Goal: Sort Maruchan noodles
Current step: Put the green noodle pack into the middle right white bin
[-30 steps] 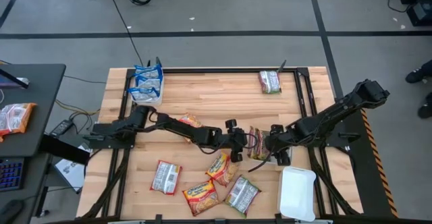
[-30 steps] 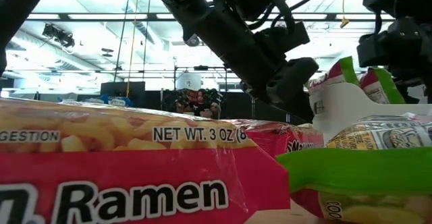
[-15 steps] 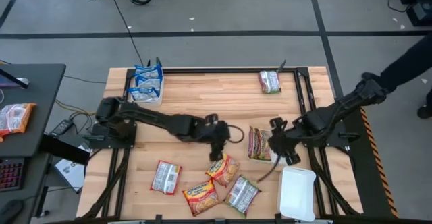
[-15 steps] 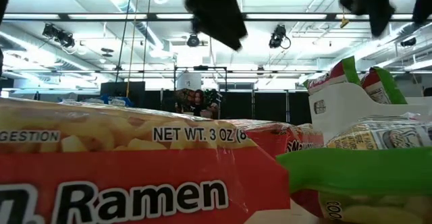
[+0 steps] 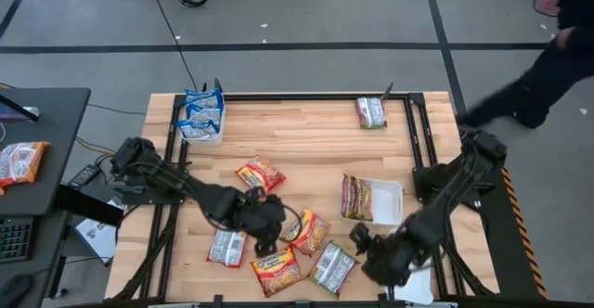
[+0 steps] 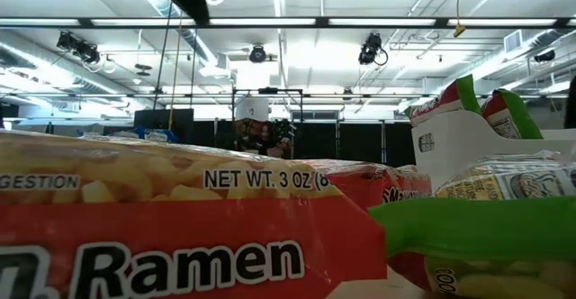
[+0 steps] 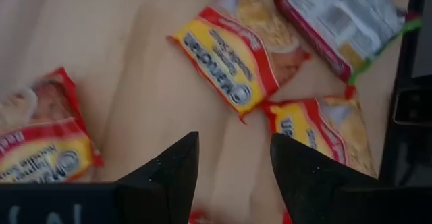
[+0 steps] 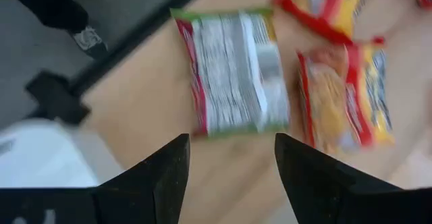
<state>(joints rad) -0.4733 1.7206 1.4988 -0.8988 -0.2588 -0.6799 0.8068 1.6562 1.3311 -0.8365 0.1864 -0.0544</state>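
Several Maruchan noodle packets lie flat on the wooden table near its front edge: red-yellow ones [image 5: 308, 232] [image 5: 277, 269], a pinkish-silver one [image 5: 225, 248] and a green one [image 5: 332, 266]. Another red-yellow packet [image 5: 260, 173] lies mid-table. Two green-edged packets stand in a white tray [image 5: 388, 201]. My left gripper [image 5: 267, 243] [image 7: 233, 143] hovers open above the front cluster, nothing between its fingers. My right gripper [image 5: 365, 245] [image 8: 229, 143] hovers open beside the green packet [image 8: 236, 69], also holding nothing.
Blue packets fill a tray [image 5: 201, 115] at the far left corner. A single packet [image 5: 371, 113] lies at the far right. A second white tray [image 5: 413, 285] sits at the near right corner, partly under my right arm. A person [image 5: 548, 57] walks beyond the table's right side.
Both grippers have left the green-edged packets at the white tray, risen, and swung toward the table's near edge, the left toward the near left and the right almost straight. Both wrists have rolled. The packets stay in their tray.
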